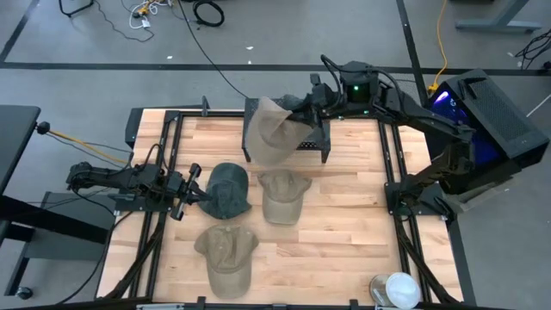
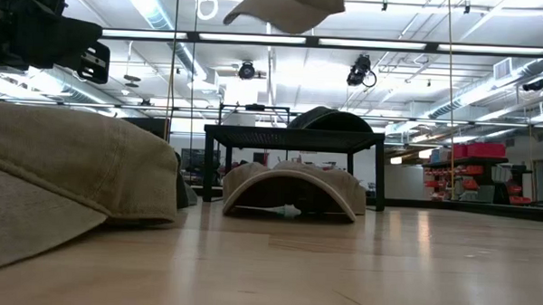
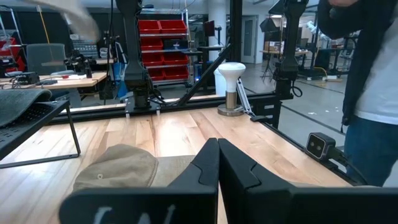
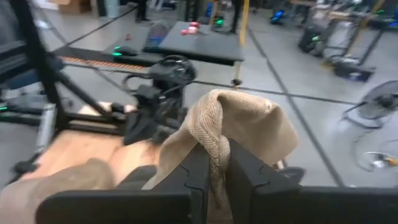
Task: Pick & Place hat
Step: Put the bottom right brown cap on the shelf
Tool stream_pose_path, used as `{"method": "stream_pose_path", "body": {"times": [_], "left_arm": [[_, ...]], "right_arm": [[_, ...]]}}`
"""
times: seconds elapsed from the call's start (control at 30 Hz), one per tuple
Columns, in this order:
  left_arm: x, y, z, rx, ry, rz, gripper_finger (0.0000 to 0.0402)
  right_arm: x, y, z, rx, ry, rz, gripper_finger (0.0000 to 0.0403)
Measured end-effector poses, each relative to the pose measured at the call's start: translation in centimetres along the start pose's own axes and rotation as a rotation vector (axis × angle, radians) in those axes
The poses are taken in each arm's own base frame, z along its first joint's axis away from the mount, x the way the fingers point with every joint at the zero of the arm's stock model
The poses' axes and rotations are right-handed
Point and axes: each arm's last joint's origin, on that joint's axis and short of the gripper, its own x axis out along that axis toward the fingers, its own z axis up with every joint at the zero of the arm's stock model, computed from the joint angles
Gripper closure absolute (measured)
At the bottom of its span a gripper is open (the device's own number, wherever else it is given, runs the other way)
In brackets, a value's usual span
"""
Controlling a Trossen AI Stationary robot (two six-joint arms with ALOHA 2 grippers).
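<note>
My right gripper (image 1: 297, 114) is shut on a tan hat (image 1: 271, 131) and holds it high over the black mesh rack (image 1: 312, 146) at the table's far side. In the low view this hat (image 2: 286, 6) hangs well above the rack (image 2: 290, 135), on which a dark hat (image 2: 331, 120) lies. My left gripper (image 1: 193, 186), shut, waits at the table's left, just beside a dark green hat (image 1: 229, 189). Two more tan hats lie crown-up on the table, one in the middle (image 1: 282, 196) and one near the front (image 1: 228, 254). My right gripper pinches a bunched fold of the tan hat's fabric (image 4: 214, 140) between its two fingers, coming roughly level from the table's right. The hat is lifted clear and droops below and beyond the fingers; which part of the hat the fold belongs to does not show.
A white, bulb-shaped object (image 1: 398, 289) stands at the table's near right corner. Black frame rails run along the table's left and right sides. A person (image 3: 373, 93) stands beyond the table's near side. Bare wood lies right of the middle hat (image 1: 353, 215).
</note>
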Motion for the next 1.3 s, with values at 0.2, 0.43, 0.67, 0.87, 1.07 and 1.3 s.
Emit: {"method": "stream_pose_path", "body": {"times": [0.2,0.43,0.67,0.87,1.07,1.3], "left_arm": [[0.0,0.0,0.0,0.000,0.000,0.000,0.0399],[0.0,0.0,0.0,0.000,0.000,0.000,0.0399],[0.0,0.0,0.0,0.000,0.000,0.000,0.0399],[0.0,0.0,0.0,0.000,0.000,0.000,0.0399],[0.0,0.0,0.0,0.000,0.000,0.000,0.0399],[0.0,0.0,0.0,0.000,0.000,0.000,0.0399]], "right_arm": [[1.7,-0.7,-0.4,-0.021,-0.020,-0.012,0.0367],[3.1,-2.1,-1.9,-0.002,0.009,0.082,0.0367],[3.1,-4.4,-3.1,0.031,0.013,0.128,0.0367],[2.1,-6.7,-3.7,0.048,0.009,0.089,0.0367],[1.6,-7.7,-3.9,0.054,-0.022,0.142,0.0367],[3.1,-8.6,-5.3,0.082,-0.017,0.225,0.0367]]}}
